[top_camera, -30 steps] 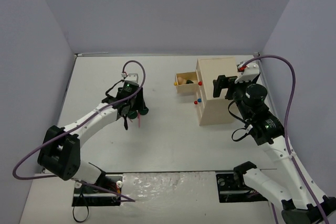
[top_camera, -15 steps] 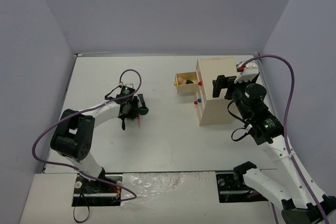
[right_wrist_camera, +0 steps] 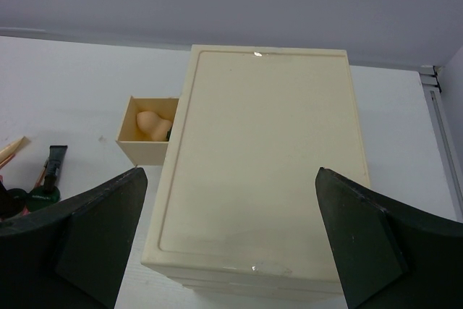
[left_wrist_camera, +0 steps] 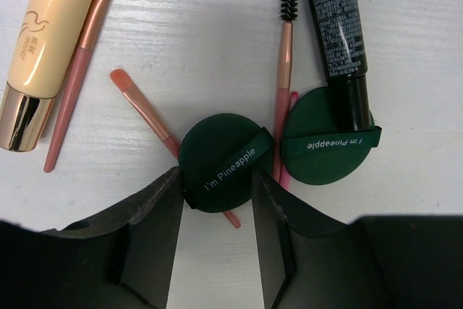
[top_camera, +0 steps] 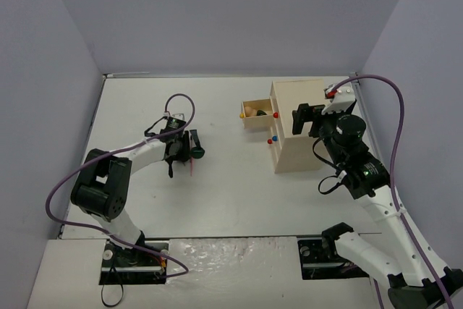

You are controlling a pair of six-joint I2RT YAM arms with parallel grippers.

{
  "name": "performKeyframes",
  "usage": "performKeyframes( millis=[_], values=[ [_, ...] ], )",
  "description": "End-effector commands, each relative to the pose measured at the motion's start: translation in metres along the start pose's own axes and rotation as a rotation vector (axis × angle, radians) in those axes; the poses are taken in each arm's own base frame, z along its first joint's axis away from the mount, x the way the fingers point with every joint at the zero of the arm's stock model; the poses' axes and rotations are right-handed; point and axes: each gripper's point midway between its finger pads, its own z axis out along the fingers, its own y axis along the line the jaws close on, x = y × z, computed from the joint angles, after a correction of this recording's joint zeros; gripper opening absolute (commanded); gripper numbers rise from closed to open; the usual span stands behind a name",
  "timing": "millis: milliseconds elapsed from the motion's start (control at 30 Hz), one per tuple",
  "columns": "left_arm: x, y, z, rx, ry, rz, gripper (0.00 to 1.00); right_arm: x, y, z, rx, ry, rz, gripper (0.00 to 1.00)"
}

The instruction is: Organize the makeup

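Walls (top_camera: 231, 19): plain lavender-grey, beyond left pincer (left_wrist_camera: 215, 193) | Tabletop (top_camera: 231, 193): white, beneath it | Drawer box (top_camera: 298, 132): beige, off its right

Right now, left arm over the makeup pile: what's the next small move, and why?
Probably close the left hand fully on the dark green powder puff, then lift straight up. Its fingers stand either side of that puff, which lies over a pink brush and close beside a second green powder puff; a straight lift seems least likely to drag those along.

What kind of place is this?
Probably a robot test cell: plain lilac walls box in a white table, with two cabled robot arms and a beige wooden drawer box.
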Motion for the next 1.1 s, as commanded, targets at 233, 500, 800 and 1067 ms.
performKeyframes(
  millis=[233,500,800,1067],
  values=[
    [-0.037,-0.012,-0.03,0.046,-0.096,-0.053,0.34,-0.016,0.006,0.007,-0.017,-0.061,0.014,1.0],
    [-0.058,-0.018,-0.049,0.069,-0.154,-0.056,0.17,-0.016,0.006,0.006,-0.019,-0.062,0.014,1.0],
    [-0.057,-0.021,-0.046,0.076,-0.14,-0.052,0.0,-0.019,0.006,0.004,-0.018,-0.073,0.016,1.0],
    [-0.056,-0.025,-0.044,0.097,-0.132,-0.049,0.0,-0.02,0.005,0.003,-0.012,-0.076,0.016,1.0]
  ],
)
